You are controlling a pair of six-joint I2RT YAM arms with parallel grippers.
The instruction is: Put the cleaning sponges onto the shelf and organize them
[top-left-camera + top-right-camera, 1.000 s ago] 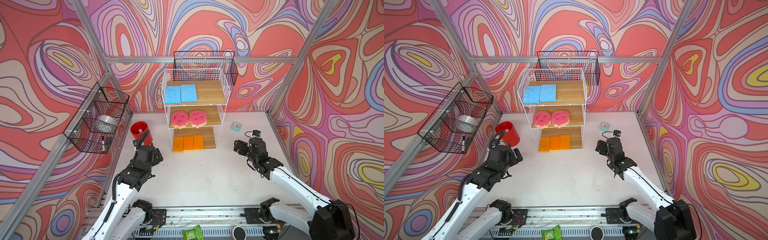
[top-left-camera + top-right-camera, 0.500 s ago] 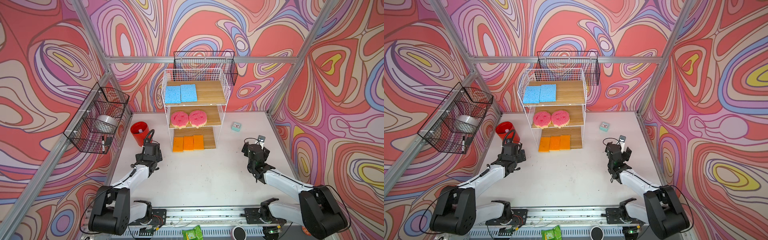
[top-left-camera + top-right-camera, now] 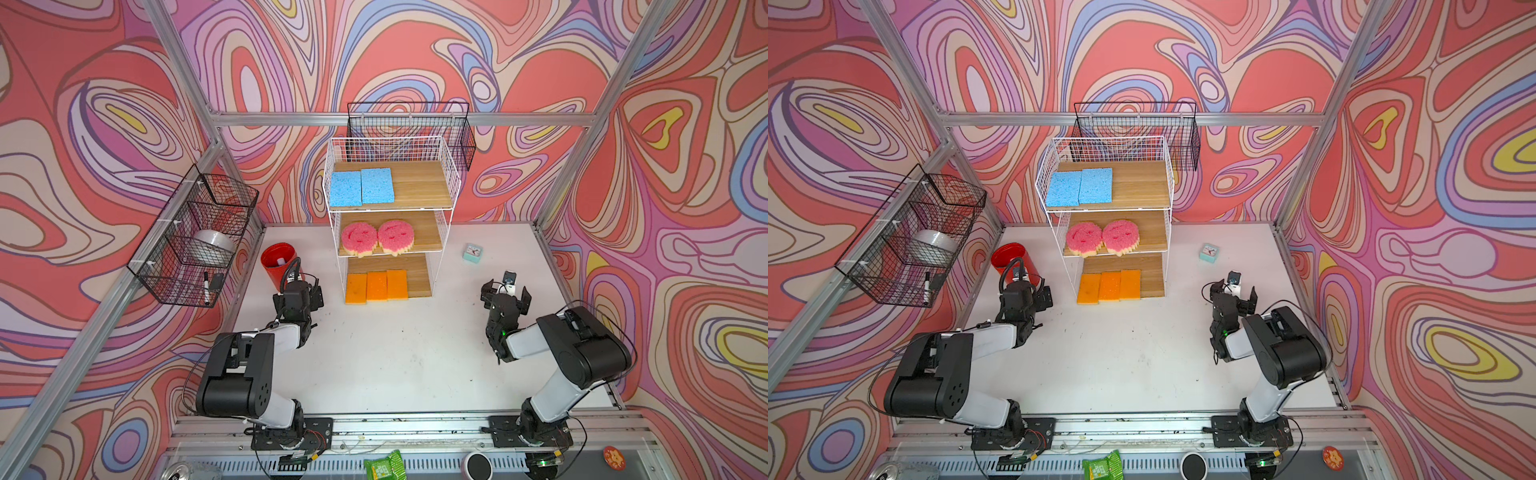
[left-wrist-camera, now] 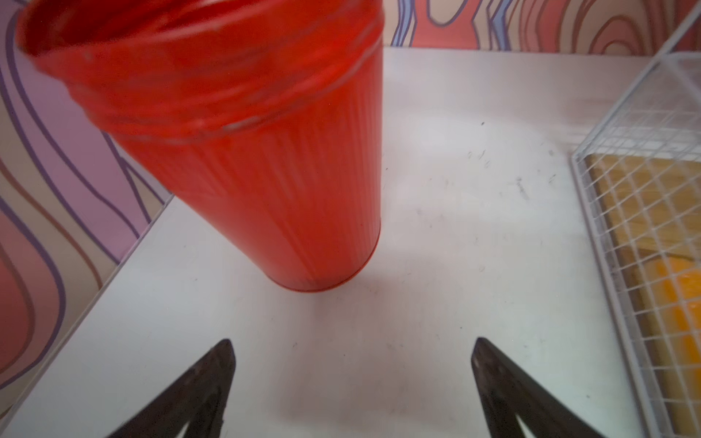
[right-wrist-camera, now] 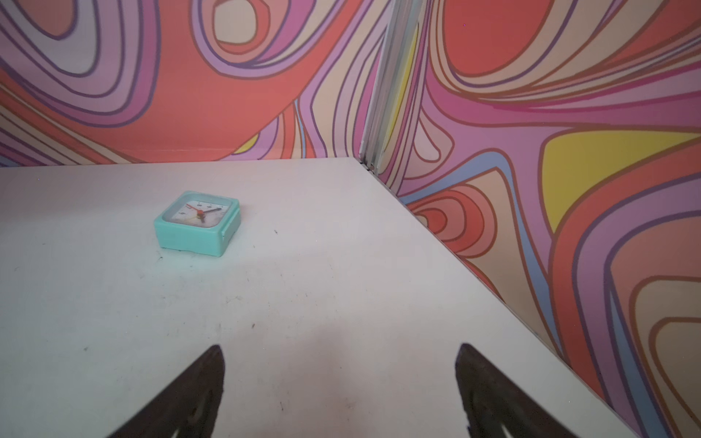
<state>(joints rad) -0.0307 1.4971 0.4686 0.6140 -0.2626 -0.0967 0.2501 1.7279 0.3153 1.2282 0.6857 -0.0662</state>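
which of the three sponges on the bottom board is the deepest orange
The middle sponge of the row; the left sponge and right sponge are yellower.

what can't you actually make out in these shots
- Inside the red bin: something pale shows in a top view, too small to name. The left wrist view blurs and crops its rim.
- Silver round item in the black wire basket: mesh covers it in both top views.
- Rear of the lowest board of the shelf: hidden under the middle board in both top views.
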